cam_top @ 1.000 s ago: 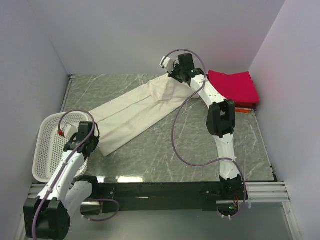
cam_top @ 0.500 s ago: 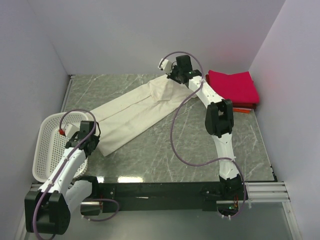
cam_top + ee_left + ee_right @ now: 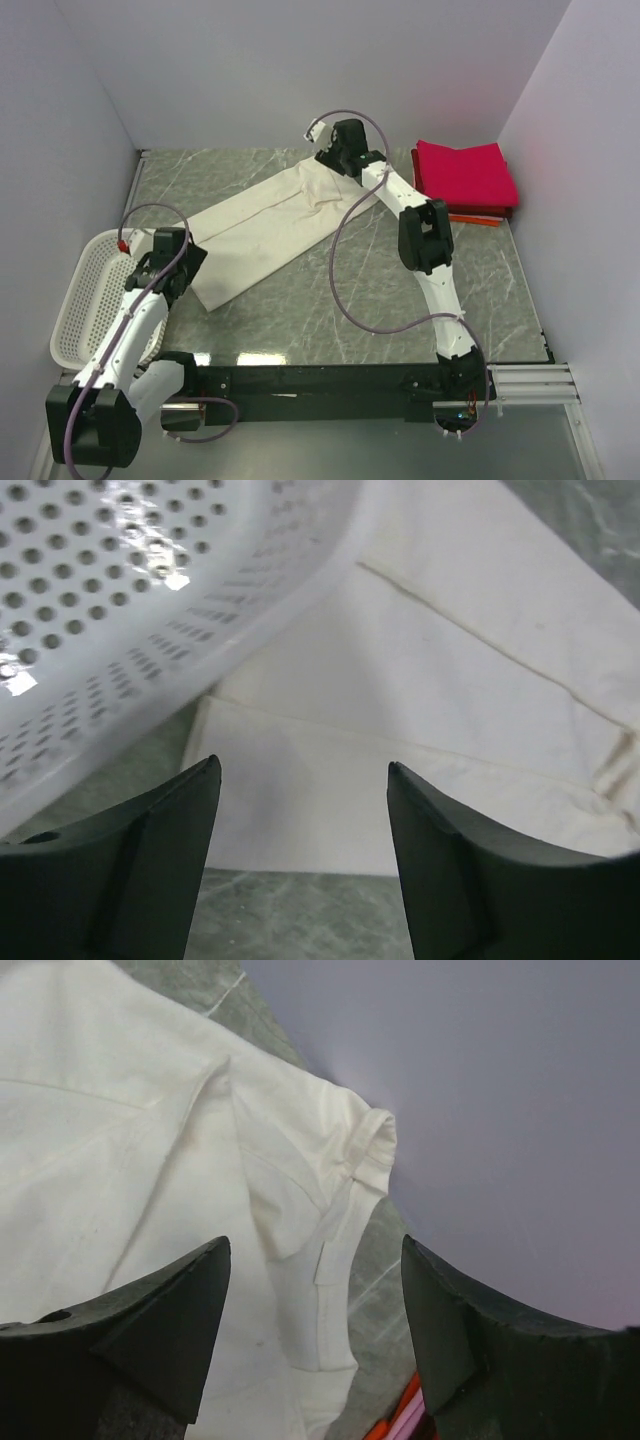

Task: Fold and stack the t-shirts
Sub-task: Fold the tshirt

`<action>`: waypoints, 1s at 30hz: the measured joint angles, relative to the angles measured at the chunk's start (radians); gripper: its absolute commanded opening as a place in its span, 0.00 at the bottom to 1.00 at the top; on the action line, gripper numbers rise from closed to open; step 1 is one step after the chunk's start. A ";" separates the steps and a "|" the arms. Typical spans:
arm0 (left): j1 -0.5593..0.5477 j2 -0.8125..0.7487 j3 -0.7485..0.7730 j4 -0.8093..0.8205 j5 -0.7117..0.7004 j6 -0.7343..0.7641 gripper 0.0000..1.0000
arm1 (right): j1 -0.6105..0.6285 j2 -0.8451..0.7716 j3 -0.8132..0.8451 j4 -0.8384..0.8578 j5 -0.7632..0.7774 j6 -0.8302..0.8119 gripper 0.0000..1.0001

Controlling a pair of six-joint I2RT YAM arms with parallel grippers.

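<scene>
- cream shirt (image 3: 270, 215) lies as a long folded strip, running diagonally across the middle of the top view
- left gripper (image 3: 303, 770) is wide open over its lower-left end, right by the basket (image 3: 80, 310), holding nothing
- right gripper (image 3: 315, 1245) is wide open over the upper end, also empty
- pink shirt (image 3: 465, 172) sits folded at the upper right, with the orange shirt (image 3: 478, 218) peeking out underneath

I only get a thin edge of the orange-red t-shirt (image 3: 478, 218) under the crimson-pink t-shirt (image 3: 465, 172). The right arm (image 3: 388, 187) covers the far end of the cream-white t-shirt (image 3: 265, 225). In my left wrist view the basket (image 3: 120, 600) is cut off top and left.
</scene>
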 measured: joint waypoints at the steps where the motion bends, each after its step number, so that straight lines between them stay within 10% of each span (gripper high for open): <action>1: 0.001 -0.011 0.005 0.014 0.026 0.016 0.73 | 0.000 -0.001 -0.001 0.001 -0.002 0.012 0.75; 14: -0.044 0.166 -0.081 0.374 0.599 0.299 0.57 | -0.259 -0.143 0.013 -0.513 -0.333 -0.030 0.64; 30: -0.253 0.549 0.096 0.517 0.671 0.404 0.45 | -0.294 -0.052 0.061 -0.721 -0.393 -0.114 0.64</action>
